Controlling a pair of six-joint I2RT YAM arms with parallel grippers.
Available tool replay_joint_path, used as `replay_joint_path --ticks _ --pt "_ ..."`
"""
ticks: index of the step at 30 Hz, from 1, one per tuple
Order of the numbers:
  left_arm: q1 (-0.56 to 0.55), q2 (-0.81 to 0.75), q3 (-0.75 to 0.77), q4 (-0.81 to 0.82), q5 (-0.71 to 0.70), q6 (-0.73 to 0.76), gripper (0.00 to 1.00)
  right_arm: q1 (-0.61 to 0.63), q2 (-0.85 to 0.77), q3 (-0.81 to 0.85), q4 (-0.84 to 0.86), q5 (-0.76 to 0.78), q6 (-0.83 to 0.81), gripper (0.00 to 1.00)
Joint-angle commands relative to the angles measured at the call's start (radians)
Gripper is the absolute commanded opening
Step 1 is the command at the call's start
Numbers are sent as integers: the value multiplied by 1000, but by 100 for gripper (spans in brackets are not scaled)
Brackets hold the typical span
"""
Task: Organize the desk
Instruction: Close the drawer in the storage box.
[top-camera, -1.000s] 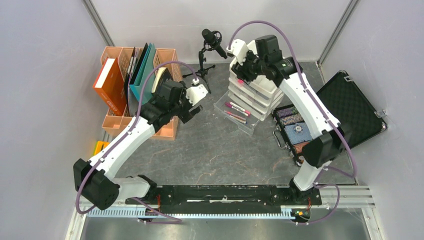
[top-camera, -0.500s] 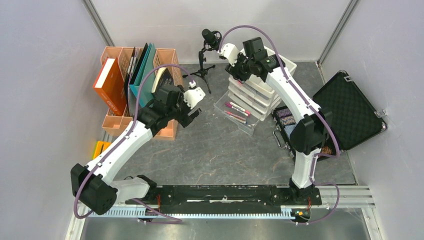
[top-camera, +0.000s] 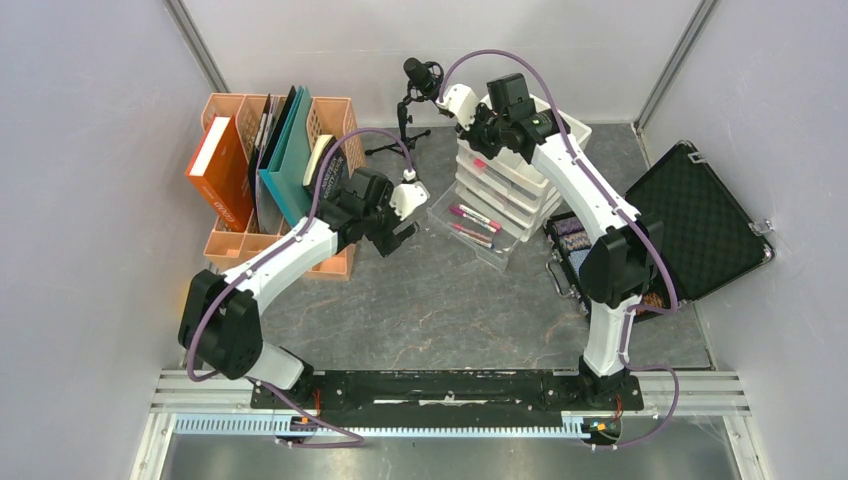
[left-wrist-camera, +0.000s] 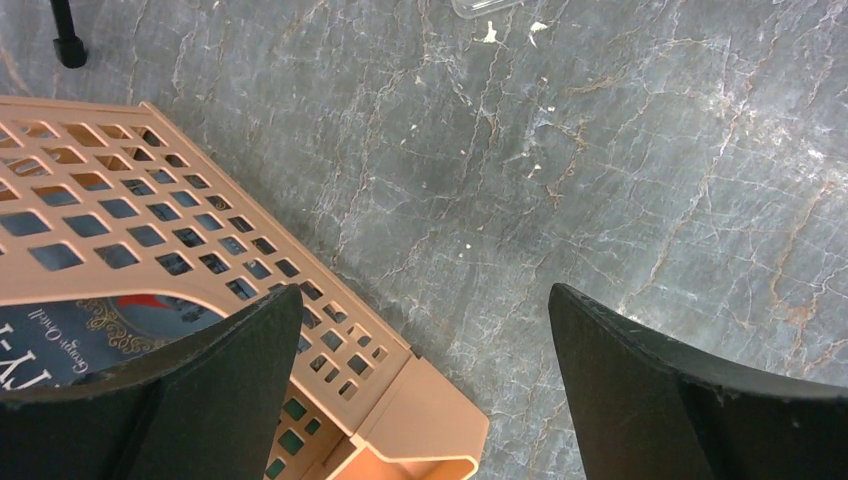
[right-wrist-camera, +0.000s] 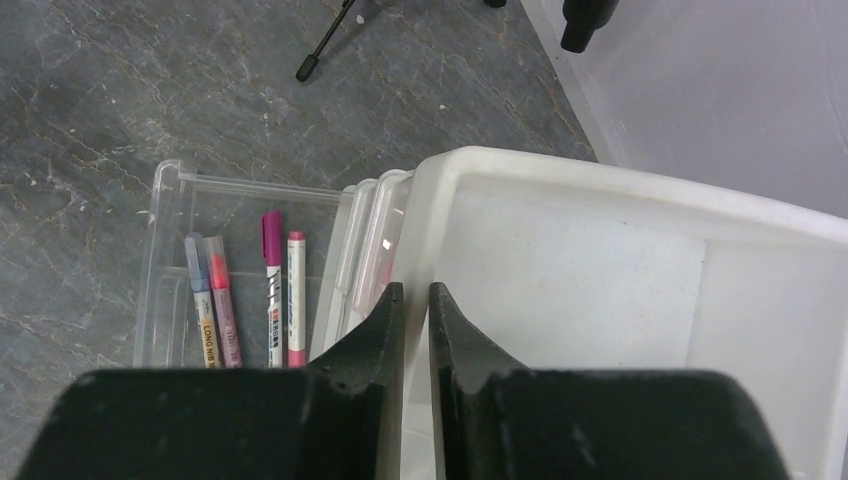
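Two arms work over the grey desk (top-camera: 430, 300), with open stone between the orange rack (top-camera: 232, 248) and the drawers (top-camera: 500, 190).
The left gripper (left-wrist-camera: 425, 300), jaws wide and holding nothing, hangs off the orange rack's corner, nearer the drawers than a second ago. Behind it, the right gripper (right-wrist-camera: 417, 295) pinches the white tray (right-wrist-camera: 600, 270) by its rim.

Can't read book (left-wrist-camera: 90, 325) title: left gripper (left-wrist-camera: 425, 290) blocks most of cover. Can't make out most marker (right-wrist-camera: 270, 290) labels, too small. Can't see all case (top-camera: 700, 215) contents at tabletop (top-camera: 450, 310) right edge, behind right arm (top-camera: 620, 265).
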Motion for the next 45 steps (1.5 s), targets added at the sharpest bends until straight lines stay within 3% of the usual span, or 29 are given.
replay_joint_path --ticks 1,3,9,12,19,37,45 --pt "-12 9 45 71 20 24 99 11 16 -12 -15 -48 3 18" --pt "-14 8 39 79 23 20 99 12 18 -12 -14 -28 2 26" --pt "-17 -2 25 83 25 13 100 13 54 25 -13 45 7 31" --pt "-18 -12 19 82 26 21 100 12 70 38 -25 31 7 24" --pt "-38 -41 -18 94 38 81 100 12 42 21 -51 -98 15 0" --pt "-259 -98 -96 82 3 310 100 17 -17 14 -174 -386 97 0" --pt "-325 -29 -67 92 14 437 100 23 -59 -20 -206 -487 85 0"
